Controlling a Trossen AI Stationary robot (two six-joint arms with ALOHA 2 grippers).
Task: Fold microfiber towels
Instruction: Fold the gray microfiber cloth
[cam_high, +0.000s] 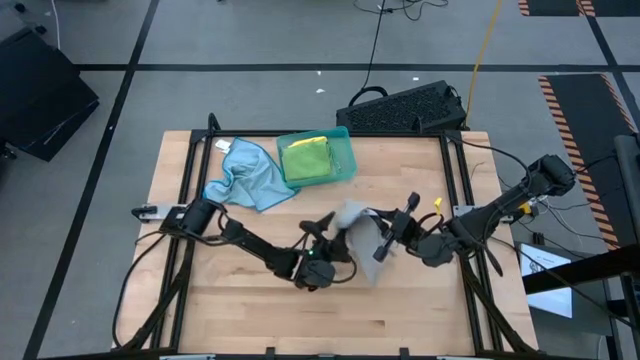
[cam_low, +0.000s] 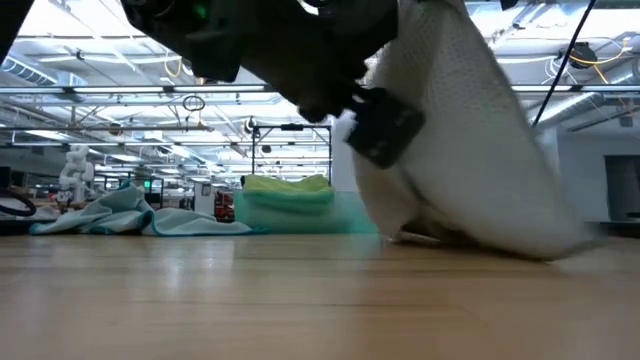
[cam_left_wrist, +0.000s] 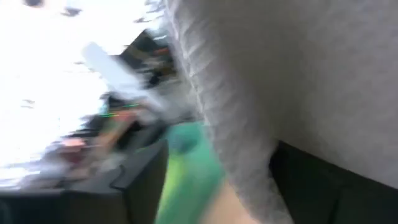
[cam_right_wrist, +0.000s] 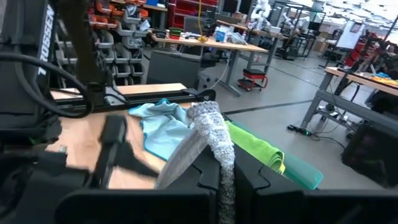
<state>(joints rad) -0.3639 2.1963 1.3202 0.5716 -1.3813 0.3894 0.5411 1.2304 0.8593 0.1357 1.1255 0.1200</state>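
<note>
My right gripper pinches the grey towel mid-table, lifted; my left gripper is at its other edge, grip unclear. The wooden table also holds a crumpled blue towel and a teal tray of green towels. Workshop benches fill the room behind.

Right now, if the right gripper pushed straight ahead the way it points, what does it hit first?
Probably the left gripper, right across the grey towel that the right gripper is pinching. The light blue towel lies beyond; depth is unclear.
</note>
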